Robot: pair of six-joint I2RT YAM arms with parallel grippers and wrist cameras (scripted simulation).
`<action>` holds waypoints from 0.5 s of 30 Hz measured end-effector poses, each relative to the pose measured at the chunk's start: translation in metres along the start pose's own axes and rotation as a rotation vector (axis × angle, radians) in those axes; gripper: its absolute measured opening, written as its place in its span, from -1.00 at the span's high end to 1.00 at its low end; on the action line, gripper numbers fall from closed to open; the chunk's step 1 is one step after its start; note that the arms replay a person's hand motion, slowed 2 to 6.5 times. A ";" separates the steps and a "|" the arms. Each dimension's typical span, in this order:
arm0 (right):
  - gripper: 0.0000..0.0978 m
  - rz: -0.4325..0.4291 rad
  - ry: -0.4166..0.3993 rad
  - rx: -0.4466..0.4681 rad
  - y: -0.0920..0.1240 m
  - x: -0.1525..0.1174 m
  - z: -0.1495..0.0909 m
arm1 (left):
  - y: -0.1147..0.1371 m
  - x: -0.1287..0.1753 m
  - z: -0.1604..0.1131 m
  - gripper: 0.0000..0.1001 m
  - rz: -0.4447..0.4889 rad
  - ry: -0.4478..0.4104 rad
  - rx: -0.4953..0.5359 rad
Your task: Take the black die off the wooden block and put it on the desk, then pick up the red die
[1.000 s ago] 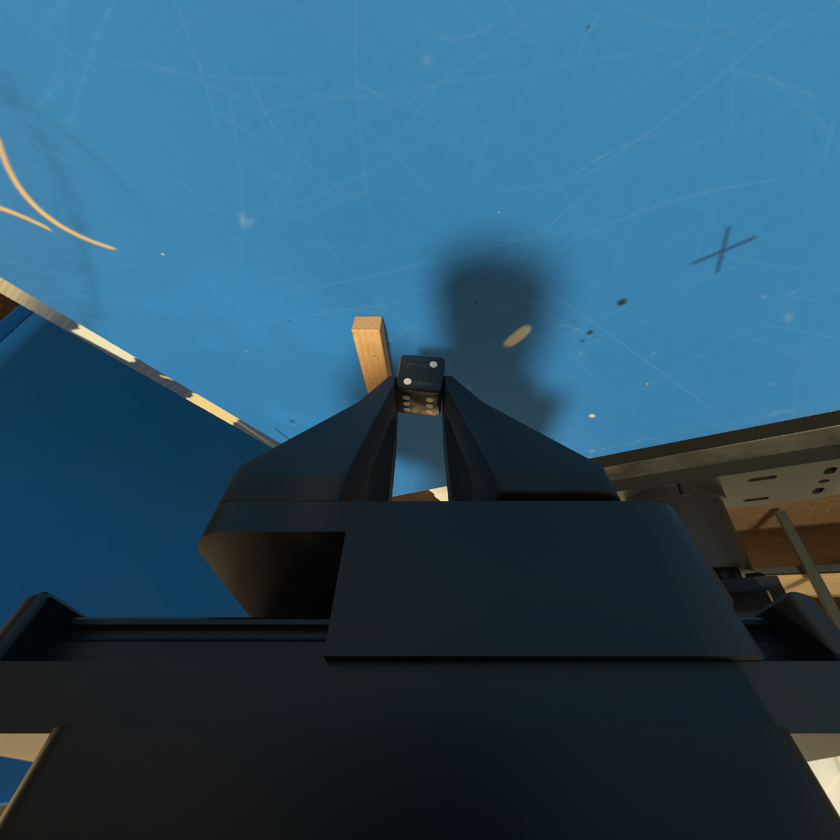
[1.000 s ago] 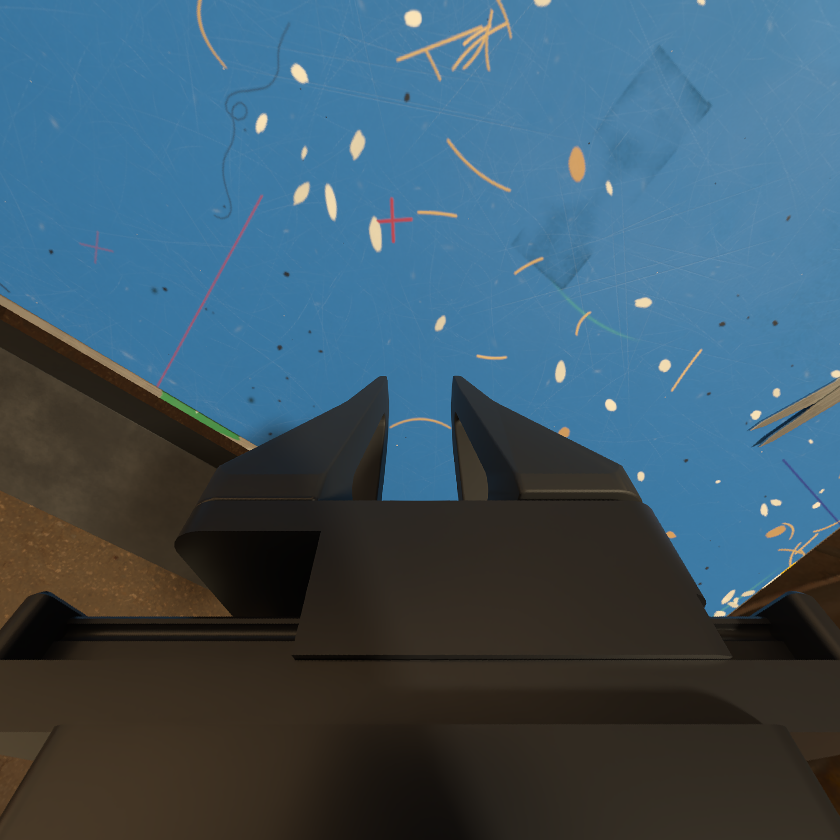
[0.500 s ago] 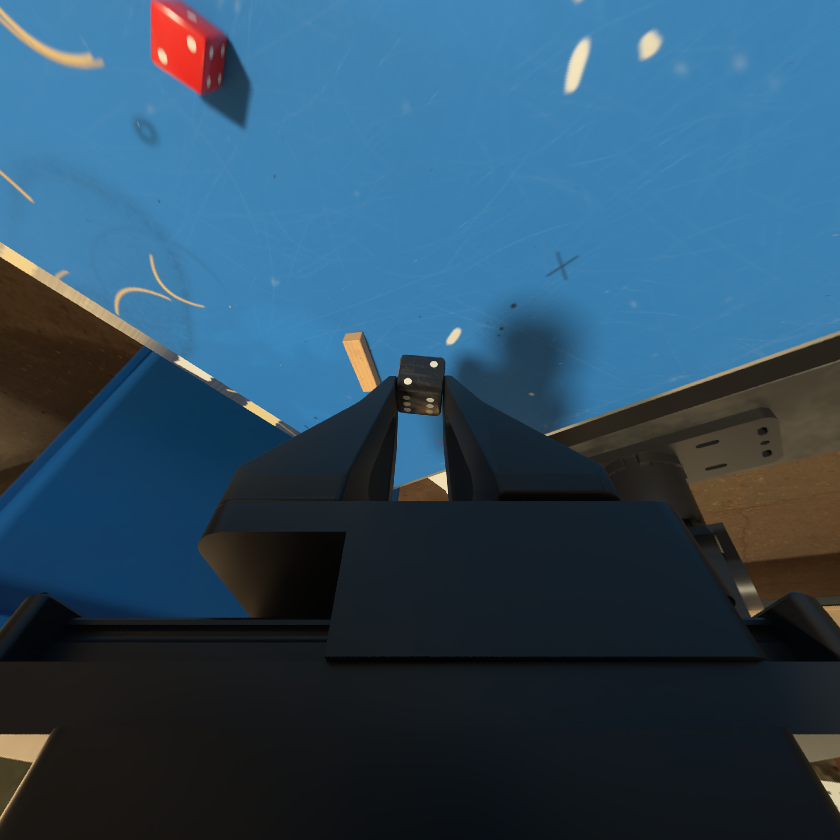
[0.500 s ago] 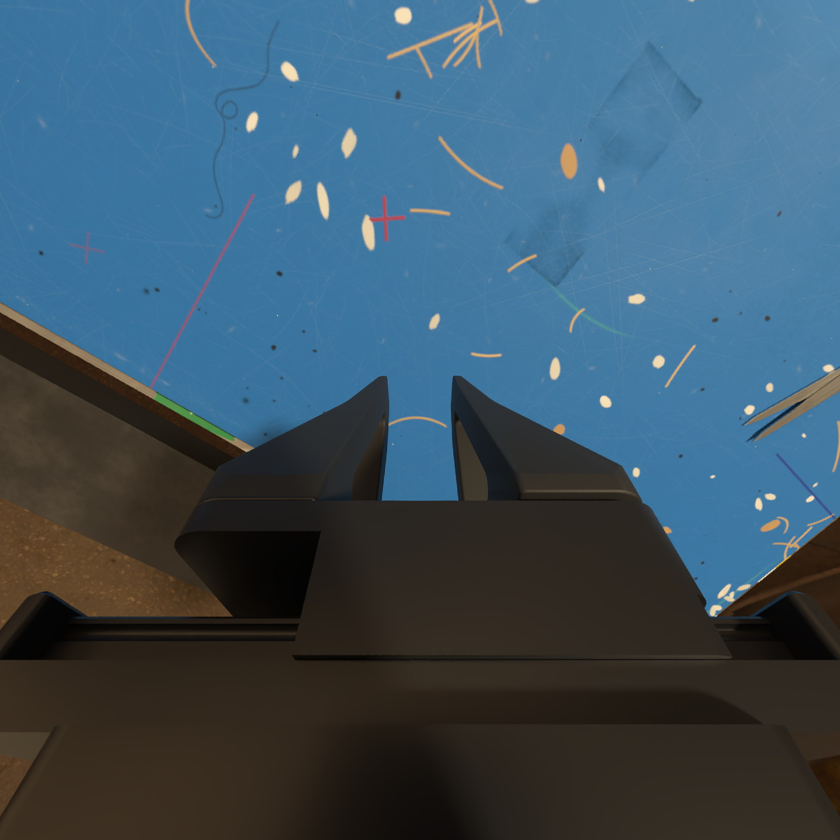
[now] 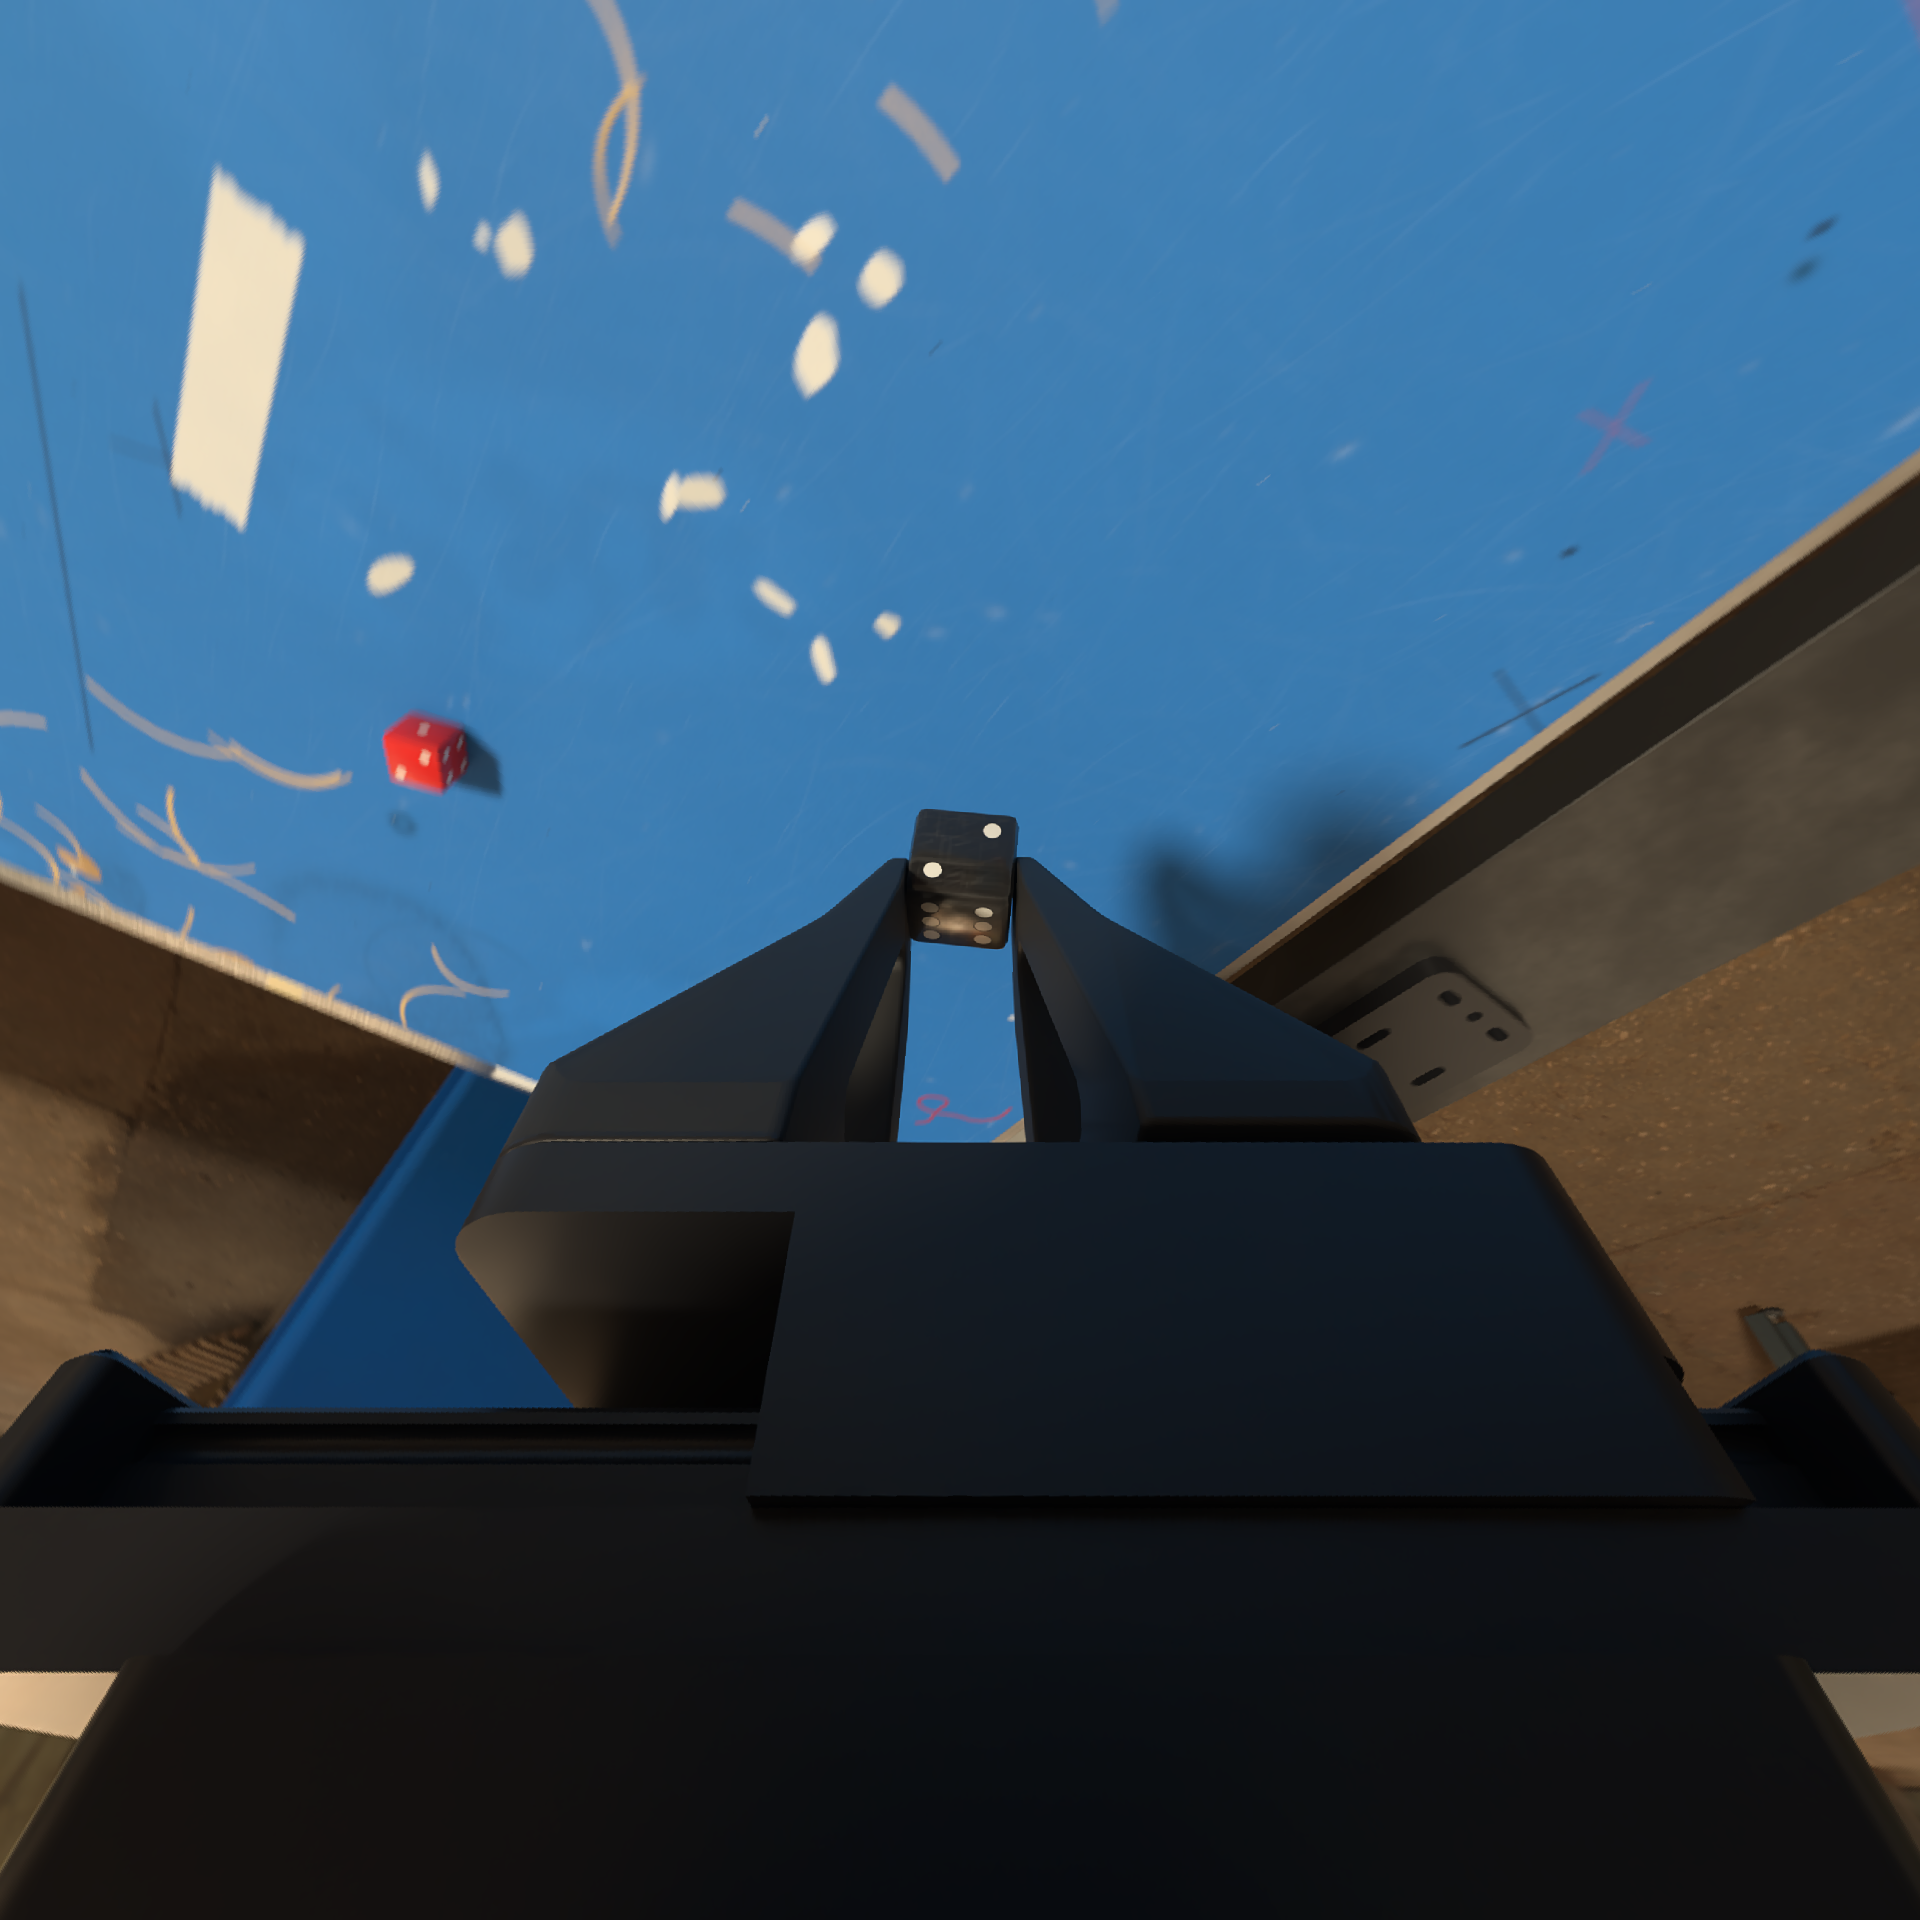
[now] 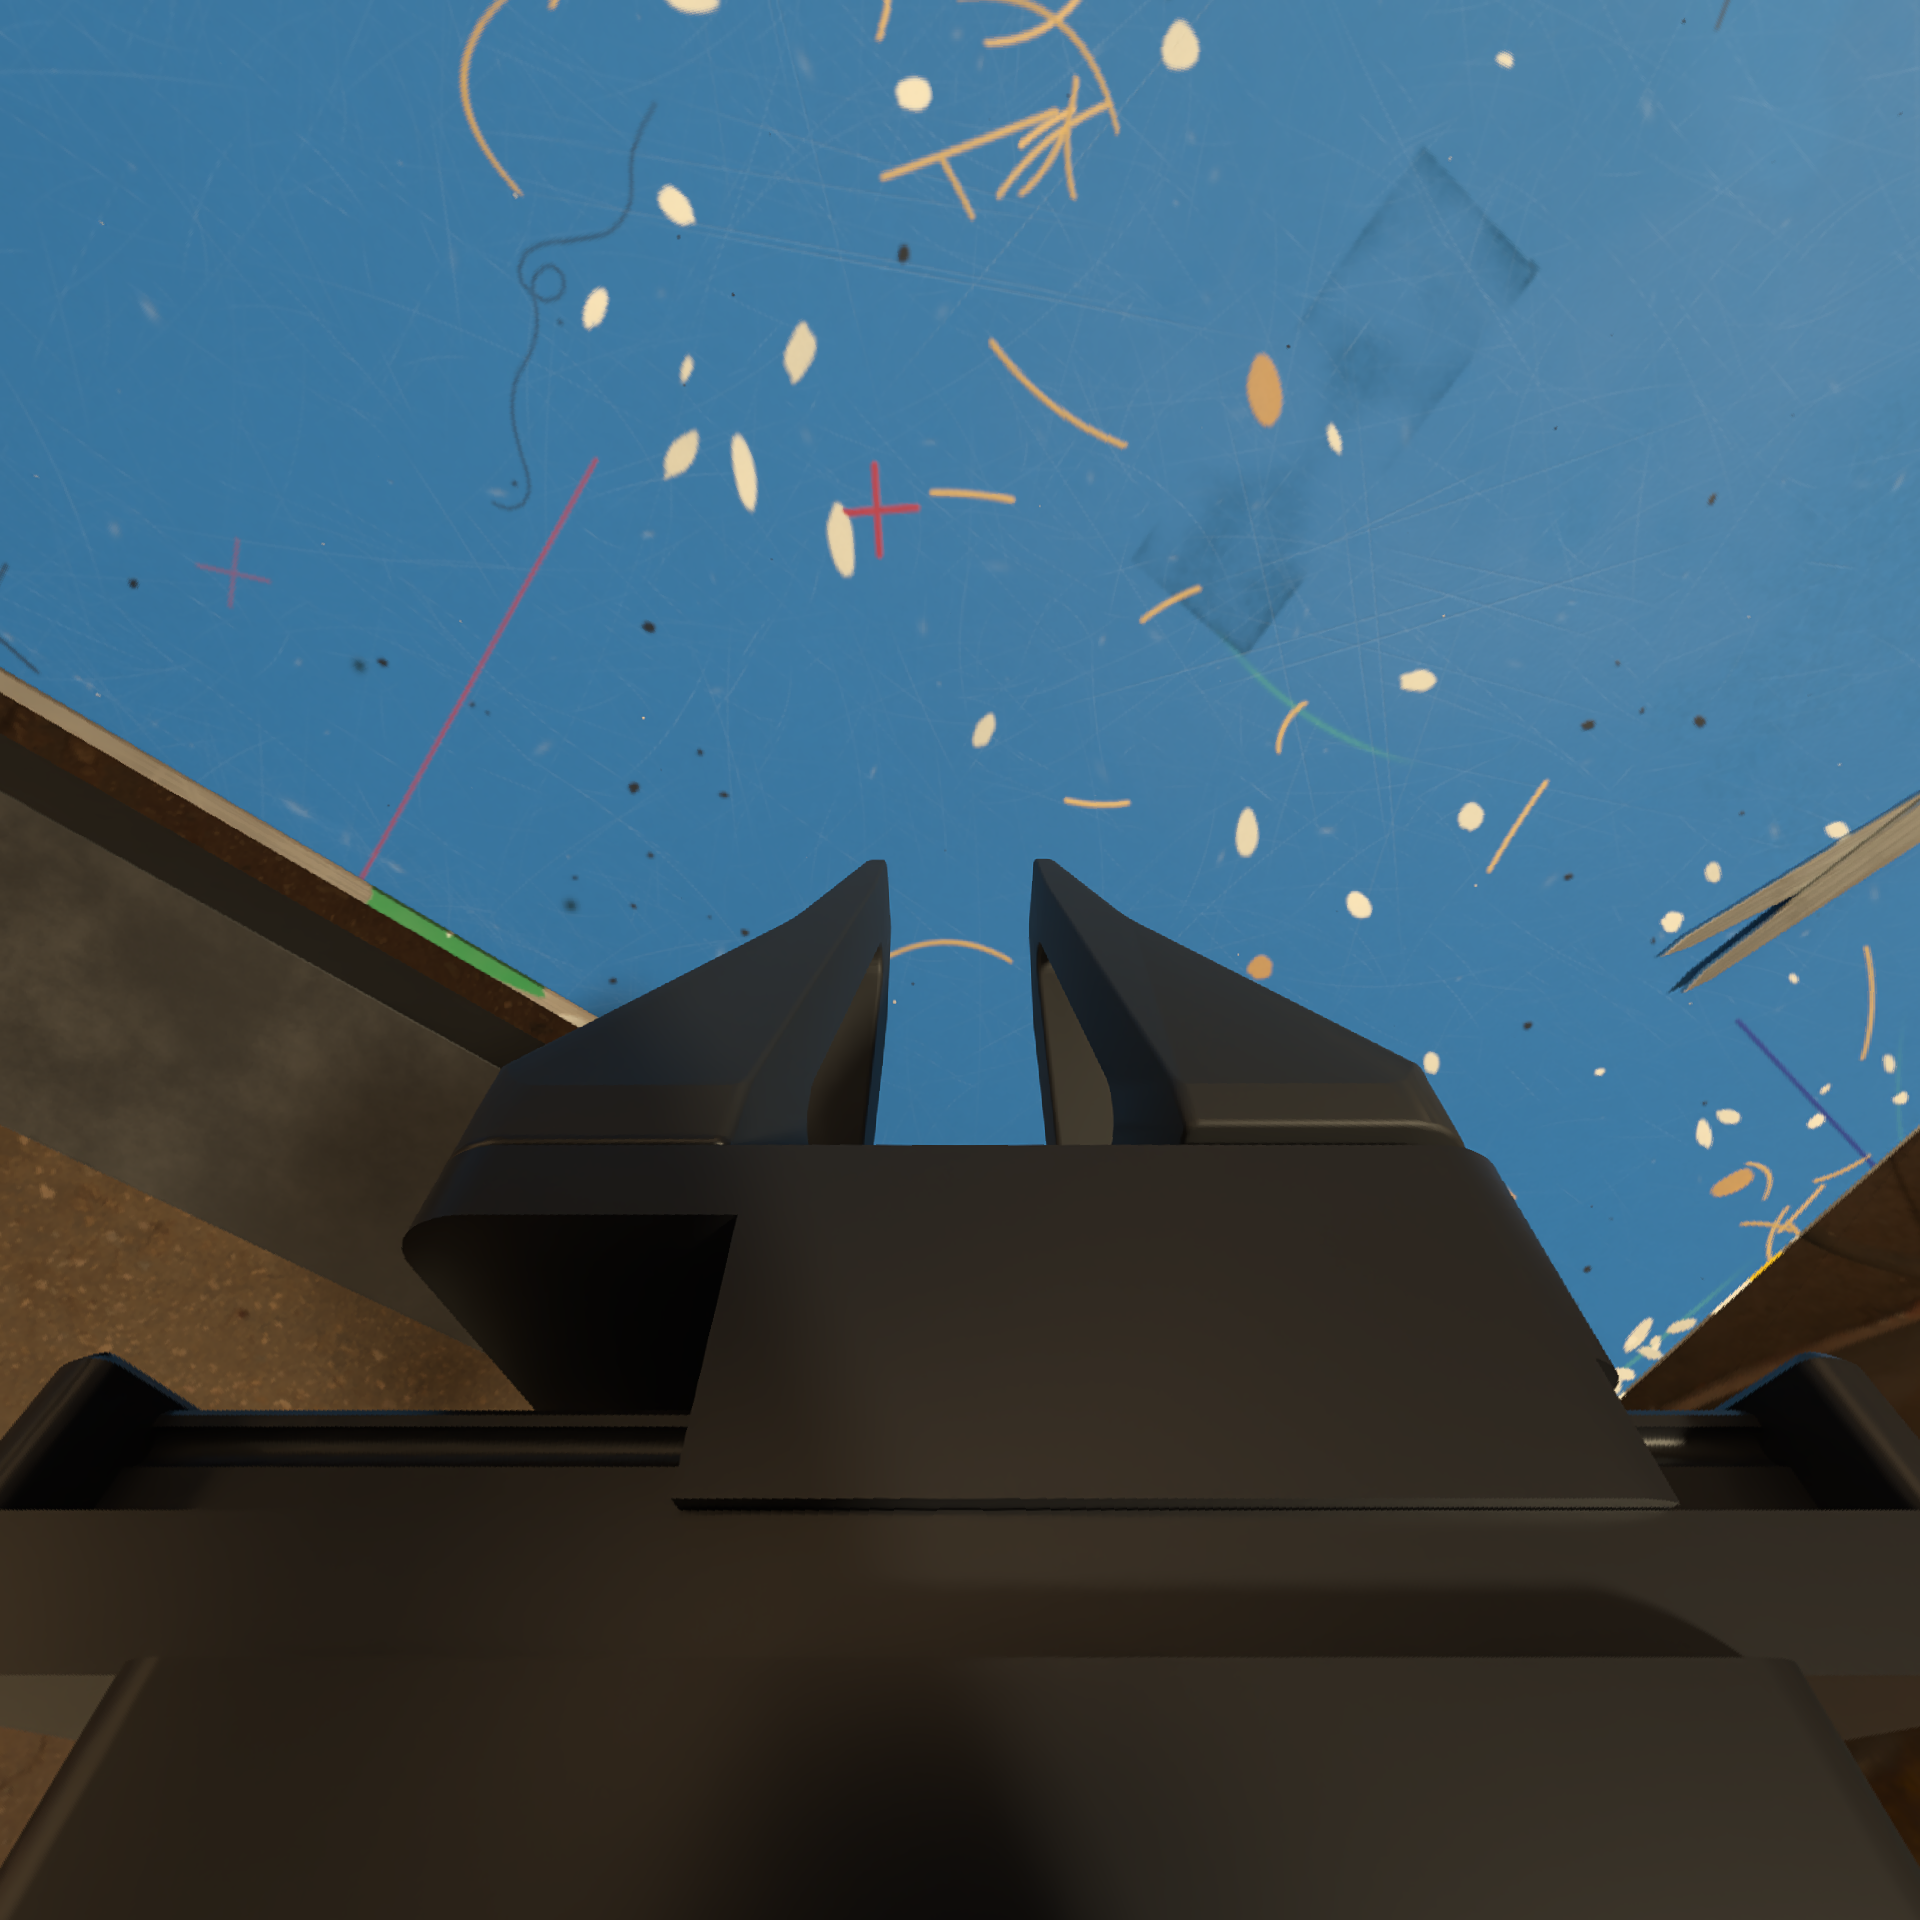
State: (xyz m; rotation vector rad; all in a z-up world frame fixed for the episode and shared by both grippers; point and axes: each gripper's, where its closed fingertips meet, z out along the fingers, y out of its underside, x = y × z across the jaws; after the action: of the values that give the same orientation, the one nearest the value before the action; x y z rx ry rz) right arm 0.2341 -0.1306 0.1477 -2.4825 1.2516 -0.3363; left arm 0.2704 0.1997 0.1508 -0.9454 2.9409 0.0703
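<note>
Because the black die (image 5: 961, 878) must go down on the desk (image 5: 1195, 499), the left claw (image 5: 962, 902) grips it at the fingertips, held clear above the blue top. The red die (image 5: 424, 752) sits far left on the desk, blurred; the wooden block is out of view. In the right wrist view, the right claw (image 6: 960, 894) hangs empty, narrowly parted, tilted down over the speckled top.

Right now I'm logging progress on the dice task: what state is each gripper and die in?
left gripper: shut on the black die.
black die: held at the fingertips, above the desk.
red die: resting on the blue desk, untouched.
right gripper: open, holding nothing.
</note>
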 end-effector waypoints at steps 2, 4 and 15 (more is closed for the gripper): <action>0.53 0.002 0.003 0.005 0.002 0.001 -0.003 | -0.016 0.016 0.001 0.67 0.042 0.016 0.020; 0.53 0.005 0.007 0.011 0.004 0.001 -0.007 | -0.033 0.033 0.004 0.67 0.085 0.031 0.043; 0.54 0.059 0.035 0.082 0.021 0.010 -0.036 | -0.105 0.114 0.054 0.67 0.299 0.072 0.117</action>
State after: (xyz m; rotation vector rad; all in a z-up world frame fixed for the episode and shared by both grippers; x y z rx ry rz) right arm 0.2114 -0.1572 0.1728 -2.3758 1.2957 -0.4087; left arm 0.2407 0.0515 0.0870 -0.4994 3.0879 -0.1252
